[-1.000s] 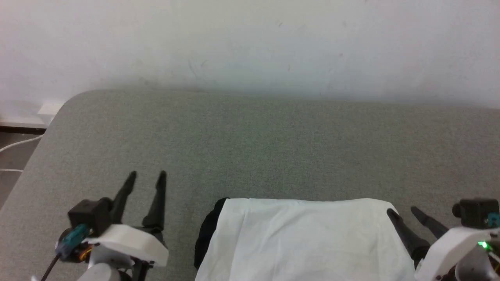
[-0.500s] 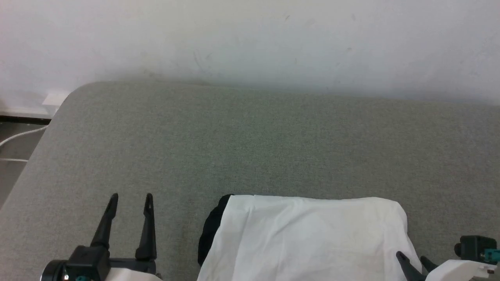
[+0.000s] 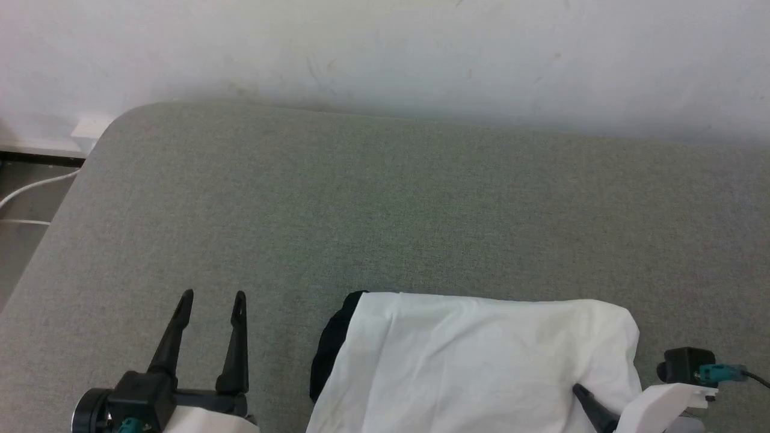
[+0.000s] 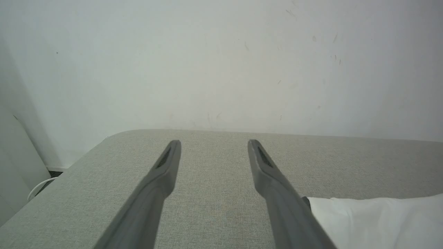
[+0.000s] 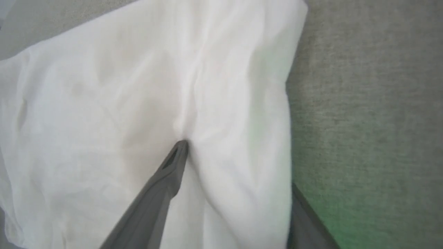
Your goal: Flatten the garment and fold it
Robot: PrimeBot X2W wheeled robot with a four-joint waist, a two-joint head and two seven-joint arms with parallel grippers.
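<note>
The right tool (image 5: 237,164) stands wide open astride the right edge of the garment (image 3: 481,361), one finger dimpling the white cloth and the other down beside it on the desk (image 3: 385,210), apparently set to pinch that edge for a fold, its wrist low at the near right. The left tool (image 3: 213,297), also spread and empty, hovers left of the garment, fingers aimed at the wall (image 3: 385,48), likely parked clear. The garment lies at the desk's near side, white body up, black showing at its left.
</note>
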